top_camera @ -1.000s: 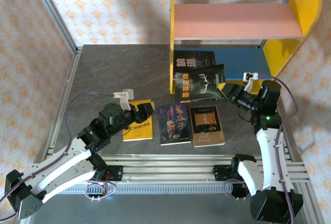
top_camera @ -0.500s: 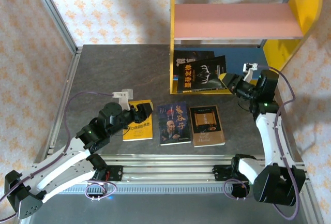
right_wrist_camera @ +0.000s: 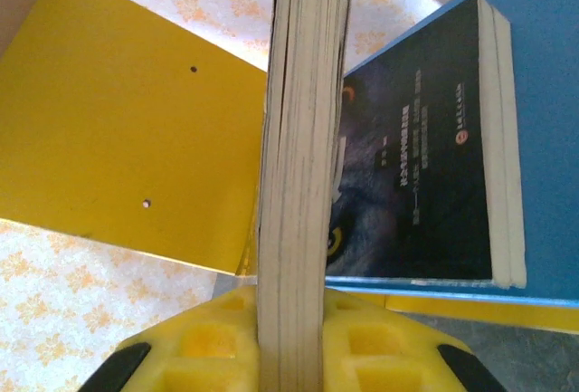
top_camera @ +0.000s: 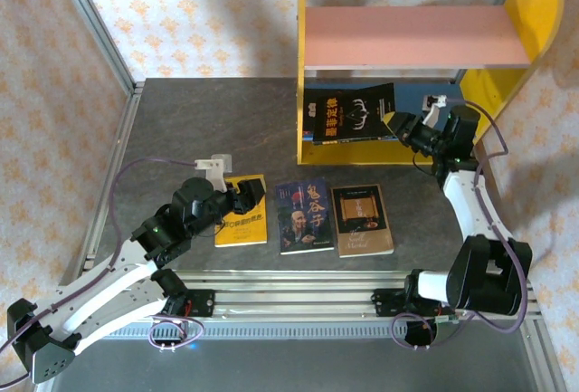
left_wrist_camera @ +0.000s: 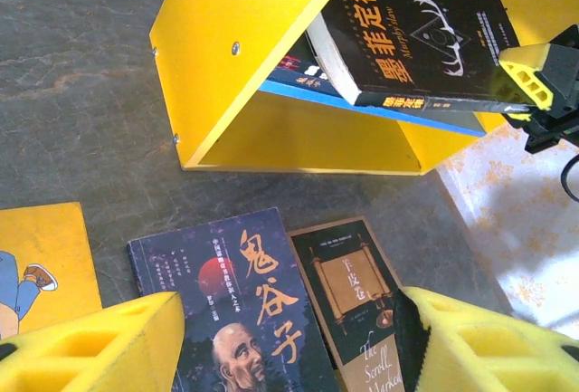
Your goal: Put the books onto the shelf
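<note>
Book (top_camera: 348,113) deeper into shelf (top_camera: 412,25), right hand (top_camera: 396,125) tight on it, far edge apparently hidden

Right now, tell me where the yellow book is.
In the top view, the yellow book lies flat on the table, left of the portrait book, by the left gripper.

shelf (left_wrist_camera: 244,57): yellow side panel standing on table (left_wrist_camera: 81,93), blue board (left_wrist_camera: 398,113) behind it
black book (left_wrist_camera: 416,39): above the board, right end pinched in right gripper (left_wrist_camera: 526,82)
second book (left_wrist_camera: 298,62): beneath it, on the board
near edge: yellow book (left_wrist_camera: 41,261), portrait book (left_wrist_camera: 240,310), brown book (left_wrist_camera: 348,288), in a row
left gripper (left_wrist_camera: 289,324): part open above yellow book
</note>
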### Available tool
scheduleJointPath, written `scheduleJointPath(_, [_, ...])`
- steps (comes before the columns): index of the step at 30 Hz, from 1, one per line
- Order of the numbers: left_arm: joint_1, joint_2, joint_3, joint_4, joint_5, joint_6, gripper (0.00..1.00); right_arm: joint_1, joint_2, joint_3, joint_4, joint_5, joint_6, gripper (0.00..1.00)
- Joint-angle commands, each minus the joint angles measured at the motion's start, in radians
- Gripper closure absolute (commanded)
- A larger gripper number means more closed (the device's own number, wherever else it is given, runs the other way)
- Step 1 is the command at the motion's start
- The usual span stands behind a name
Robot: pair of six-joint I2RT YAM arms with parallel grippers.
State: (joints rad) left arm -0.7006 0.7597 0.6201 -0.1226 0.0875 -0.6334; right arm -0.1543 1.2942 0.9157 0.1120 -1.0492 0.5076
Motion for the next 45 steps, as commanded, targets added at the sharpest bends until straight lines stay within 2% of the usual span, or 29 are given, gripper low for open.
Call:
scheduleJointPath(1, [-0.002,0.0,0.021,-0.014,-0.033,0.018,0.38,-0.008,0.03,0.061,0.157,-0.037,-0.001,0.98])
scheduleJointPath(18, [-0.002,0.031,0.006,0.052,-0.033,0.022,0.37,-0.008,0.219,0.147,0.254,-0.072,0.03,0.97])
scheduleJointPath(26, [-0.002,0.074,0.038,0.054,-0.032,0.032,0.36,0.025,0.265,0.198,0.141,-0.079,-0.052,0.95])
scheduleJointPath(34, [-0.002,0.056,0.026,0.043,-0.039,0.016,0.37,0.039,0.258,0.212,-0.007,-0.008,-0.146,0.92])
scheduleJointPath(41, [-0.002,0.028,0.021,0.023,-0.046,0.006,0.37,0.041,0.241,0.229,-0.125,0.081,-0.217,0.72])
scheduleJointPath(43, [-0.002,0.024,0.021,0.019,-0.046,0.003,0.37,0.041,0.24,0.237,-0.152,0.103,-0.231,0.63])
scheduleJointPath(45, [-0.002,0.024,0.023,0.019,-0.042,0.001,0.37,0.044,0.241,0.25,-0.19,0.123,-0.253,0.59])
